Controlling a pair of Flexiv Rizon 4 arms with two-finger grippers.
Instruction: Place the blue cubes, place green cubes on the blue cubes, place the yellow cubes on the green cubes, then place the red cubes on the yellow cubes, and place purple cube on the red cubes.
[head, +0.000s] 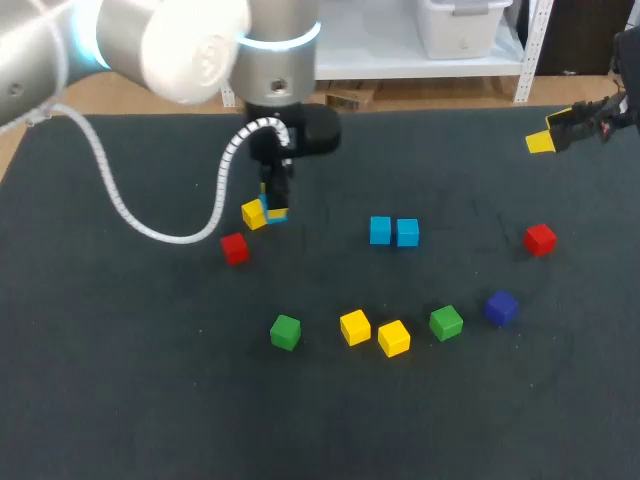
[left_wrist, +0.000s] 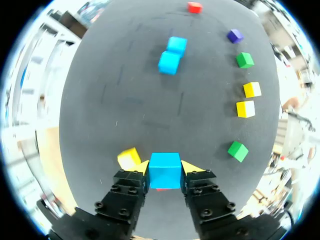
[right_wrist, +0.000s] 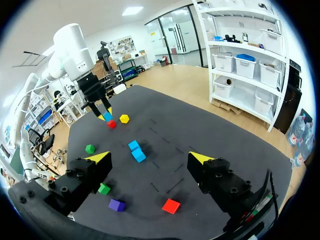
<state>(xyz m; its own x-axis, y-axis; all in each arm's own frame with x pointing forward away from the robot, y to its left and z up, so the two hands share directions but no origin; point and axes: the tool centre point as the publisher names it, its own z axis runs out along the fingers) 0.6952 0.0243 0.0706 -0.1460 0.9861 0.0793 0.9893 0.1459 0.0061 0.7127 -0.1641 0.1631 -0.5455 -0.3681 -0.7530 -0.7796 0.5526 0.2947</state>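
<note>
The dark table (head: 120, 400) carries two touching blue cubes (head: 381, 230).

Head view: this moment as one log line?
left jaws: shut on blue cube | right jaws: open, empty | two blue cubes side by side | nothing stacked

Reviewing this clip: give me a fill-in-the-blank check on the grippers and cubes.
The cube held in the left gripper is ___.
The right gripper is open and holds ___.
The block nearest the purple cube is ___.
Missing: blue; nothing; green.
</note>
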